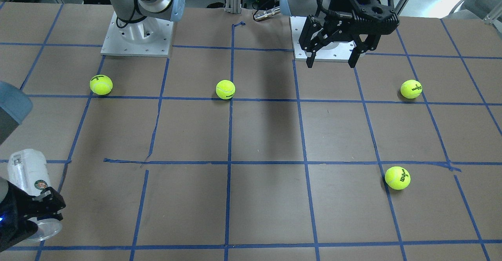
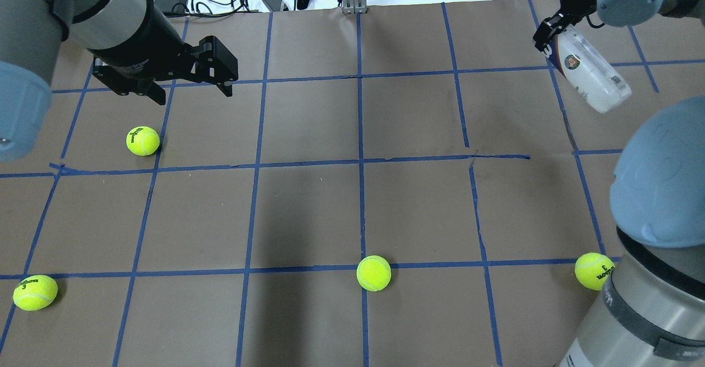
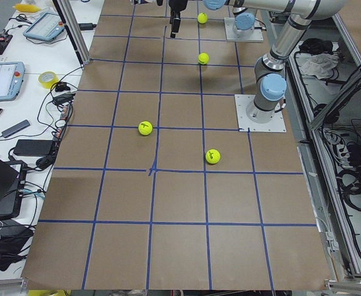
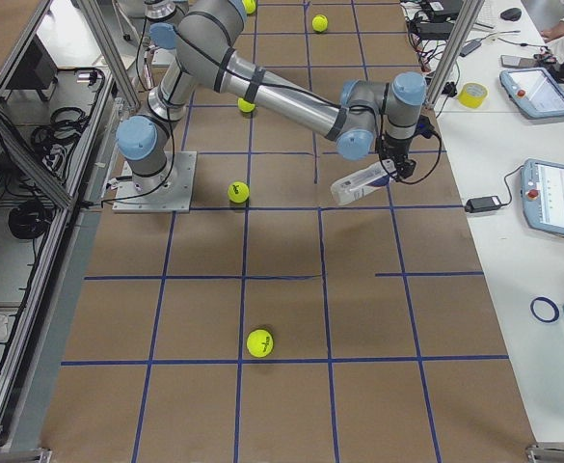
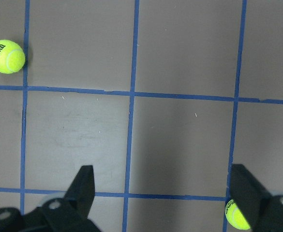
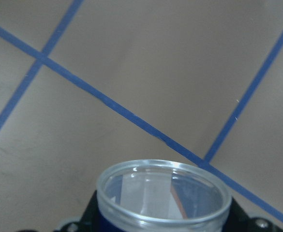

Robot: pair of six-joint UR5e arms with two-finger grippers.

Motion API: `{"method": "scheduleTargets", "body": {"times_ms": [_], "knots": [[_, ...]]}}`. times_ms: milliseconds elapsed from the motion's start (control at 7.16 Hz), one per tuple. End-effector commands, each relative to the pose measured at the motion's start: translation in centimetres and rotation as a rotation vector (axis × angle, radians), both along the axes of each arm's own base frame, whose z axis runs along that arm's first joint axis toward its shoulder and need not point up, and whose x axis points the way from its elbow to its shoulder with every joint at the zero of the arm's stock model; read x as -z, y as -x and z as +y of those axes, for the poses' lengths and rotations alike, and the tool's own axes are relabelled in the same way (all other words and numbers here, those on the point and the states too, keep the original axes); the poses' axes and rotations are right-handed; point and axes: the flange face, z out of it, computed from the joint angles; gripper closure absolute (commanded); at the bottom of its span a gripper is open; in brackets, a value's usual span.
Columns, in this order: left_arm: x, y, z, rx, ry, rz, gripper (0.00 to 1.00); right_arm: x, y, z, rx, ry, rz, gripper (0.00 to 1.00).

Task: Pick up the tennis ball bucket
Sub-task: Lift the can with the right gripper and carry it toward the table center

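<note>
The tennis ball bucket (image 2: 592,77) is a clear plastic can with a navy-and-white label. My right gripper (image 2: 551,31) is shut on its labelled end and holds it tilted above the table's far right part. It also shows in the front-facing view (image 1: 26,173), the right side view (image 4: 359,181) and the right wrist view (image 6: 163,193), where its clear round rim faces the camera. My left gripper (image 2: 193,94) hangs open and empty above the table's far left part, its fingers (image 5: 83,183) spread wide.
Several yellow-green tennis balls lie on the brown table with blue tape lines: one (image 2: 142,140) near my left gripper, one (image 2: 35,292) at the near left, one (image 2: 373,273) in the near middle, one (image 2: 594,271) by my right arm's base.
</note>
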Motion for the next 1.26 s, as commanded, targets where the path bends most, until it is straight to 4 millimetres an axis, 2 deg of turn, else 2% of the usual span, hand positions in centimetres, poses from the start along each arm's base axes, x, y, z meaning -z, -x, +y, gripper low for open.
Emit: {"method": "scheduleTargets", "body": {"times_ms": [0,140,279,419,559,699,838,978,1118], "knots": [[0.2,0.1,-0.1,0.002,-0.003,0.001,0.0,-1.1,-7.8,0.6,-0.226,0.007,0.017,0.65],[0.2,0.1,-0.2,0.002,-0.002,0.001,0.0,-1.1,-12.2,1.0,-0.332,0.016,0.024,0.65],[0.3,0.2,-0.2,0.002,-0.005,0.003,0.0,-1.3,-15.1,1.6,-0.423,0.018,0.024,0.64],[0.7,0.2,-0.6,0.004,-0.011,0.002,0.0,-2.4,-18.3,3.2,-0.659,0.026,0.049,0.67],[0.9,0.2,-0.5,0.003,-0.016,0.0,0.0,-2.6,-21.1,5.9,-0.858,0.012,0.085,0.79],[0.5,0.1,-0.4,0.0,-0.006,-0.007,0.0,-1.1,-21.2,7.3,-0.855,-0.013,0.075,0.79],[0.6,-0.1,-0.7,-0.004,-0.016,-0.012,0.0,-1.9,-22.3,8.0,-0.869,0.018,0.087,0.79],[0.7,-0.3,-1.4,-0.016,-0.009,-0.011,0.0,-1.7,-24.5,8.7,-0.919,0.02,0.089,0.79],[1.8,-0.8,-2.3,-0.042,-0.042,0.001,0.0,-1.4,-26.4,9.2,-1.011,0.026,0.086,0.79]]}}
